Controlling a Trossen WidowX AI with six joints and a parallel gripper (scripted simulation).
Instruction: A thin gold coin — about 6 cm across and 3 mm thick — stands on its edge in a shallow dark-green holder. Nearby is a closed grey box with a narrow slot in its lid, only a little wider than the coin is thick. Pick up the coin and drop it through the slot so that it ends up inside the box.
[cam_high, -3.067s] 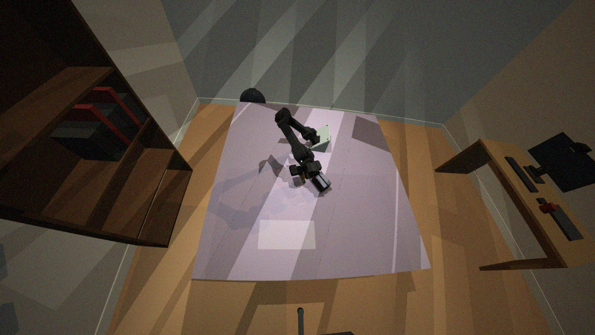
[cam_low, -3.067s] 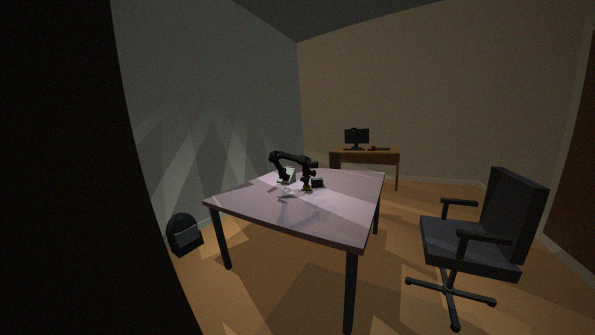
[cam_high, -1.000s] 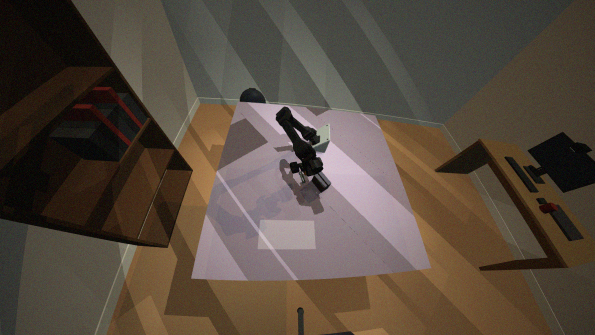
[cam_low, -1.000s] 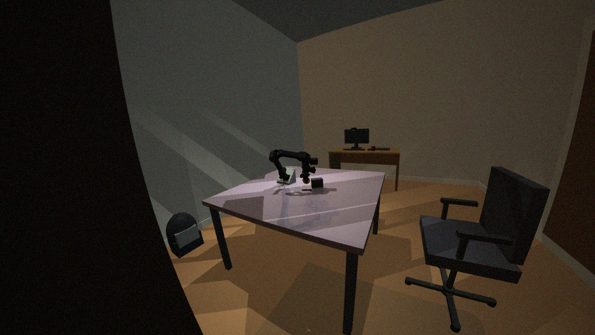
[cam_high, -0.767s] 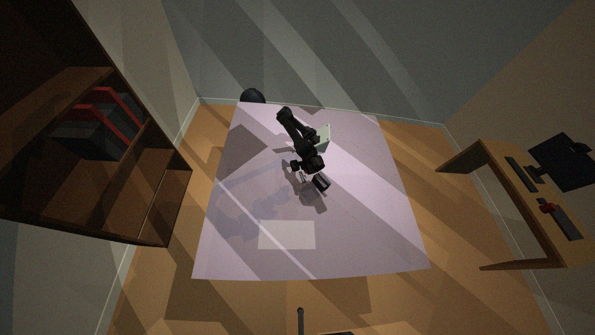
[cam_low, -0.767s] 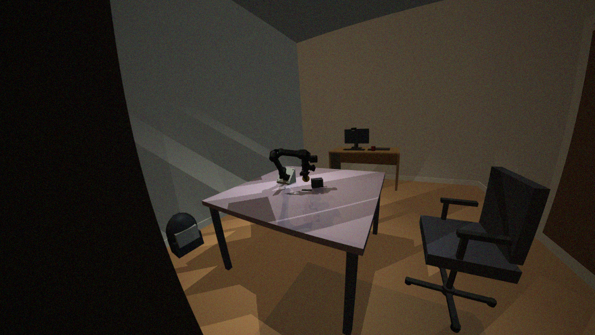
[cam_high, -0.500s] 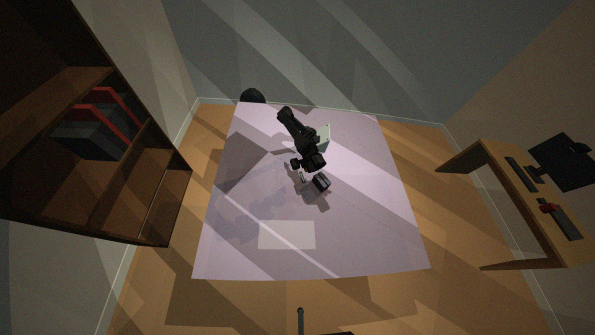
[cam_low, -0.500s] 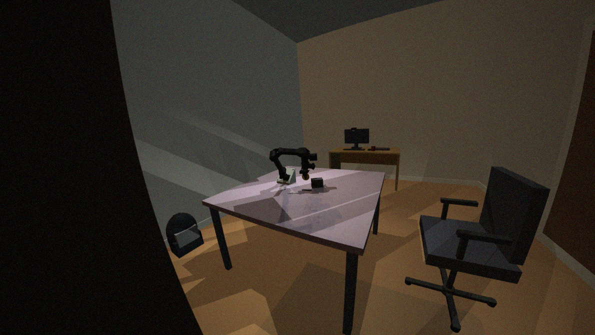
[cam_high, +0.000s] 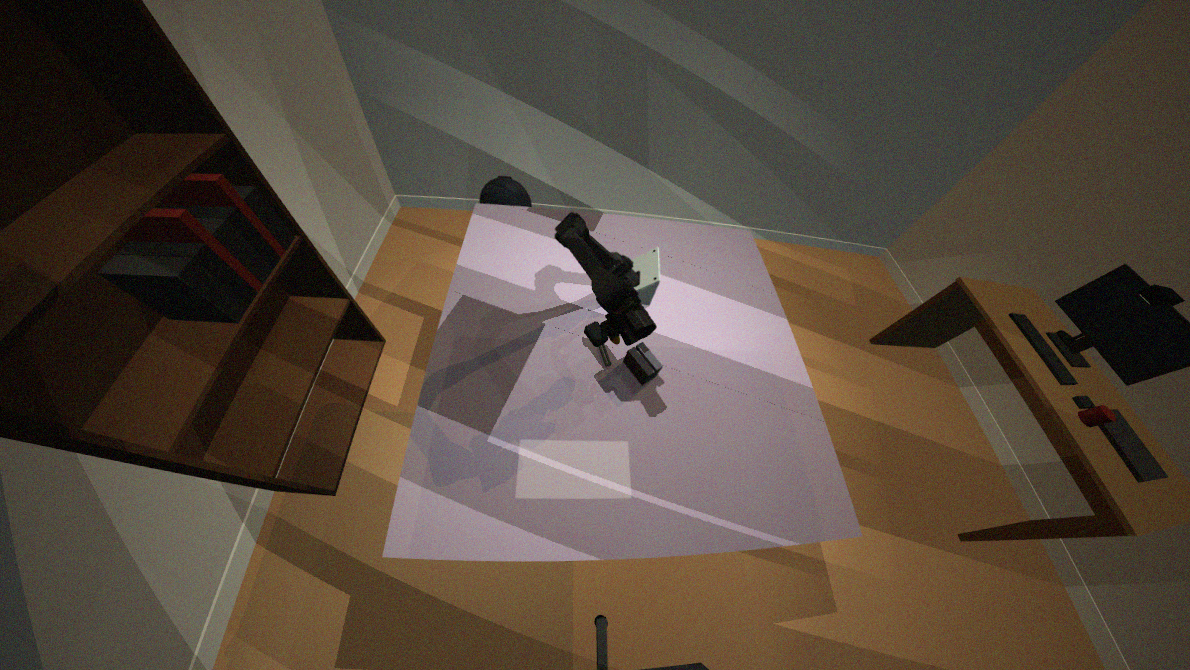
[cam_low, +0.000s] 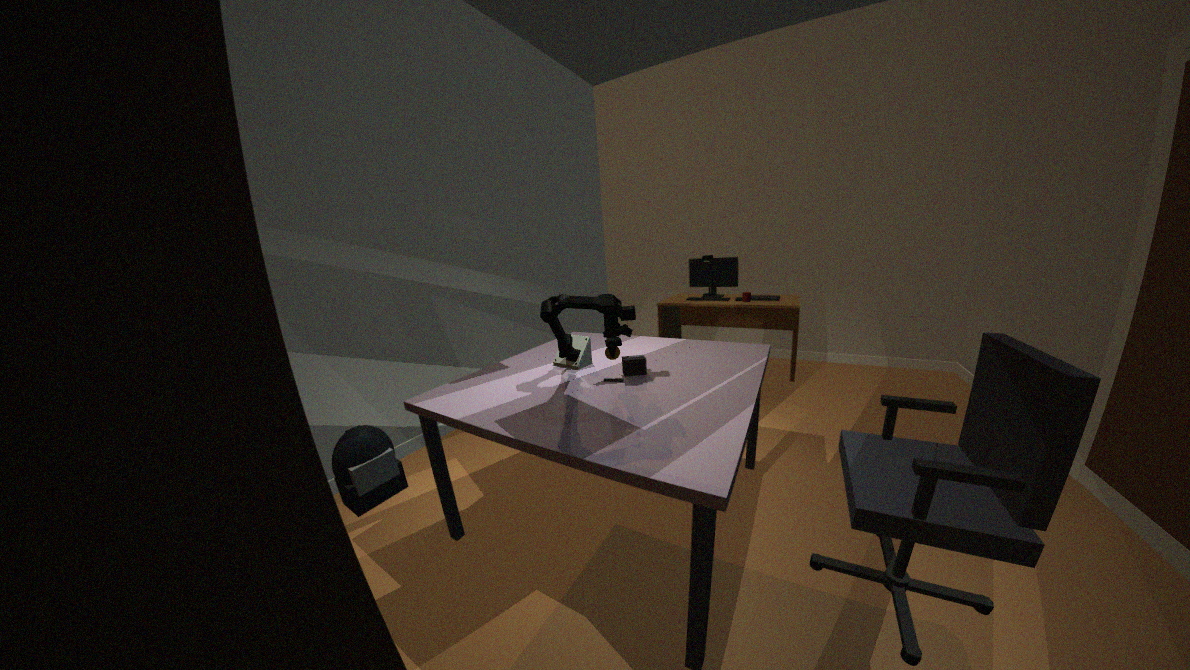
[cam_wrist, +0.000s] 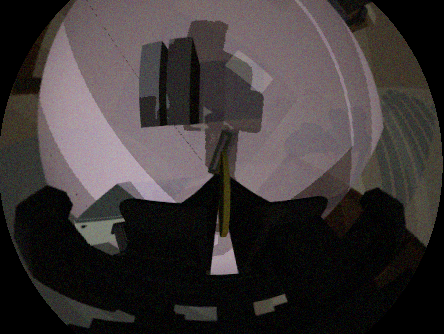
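Observation:
My gripper (cam_low: 612, 343) (cam_wrist: 220, 178) is shut on the gold coin (cam_high: 616, 338) (cam_low: 612, 353) (cam_wrist: 225, 210) and holds it on edge, above the table. The dark holder (cam_high: 603, 356) (cam_low: 612, 380) (cam_wrist: 219, 152) lies on the table below and slightly ahead of the coin in the wrist view, with nothing standing in it. The closed grey box (cam_high: 637, 366) (cam_low: 633, 365) (cam_wrist: 181, 75) stands beside the holder, up and to the left of the fingers in the wrist view. Its dark slot runs nearly parallel to the coin's edge there. The coin is clear of the box.
The pale table (cam_high: 716, 482) (cam_low: 532, 432) bears the arm's light angled base plate (cam_high: 649, 270) (cam_low: 581, 349) behind the gripper. A pale rectangle (cam_high: 574, 470) shows on the table toward the front. Shadows of the arm fall around the box and holder.

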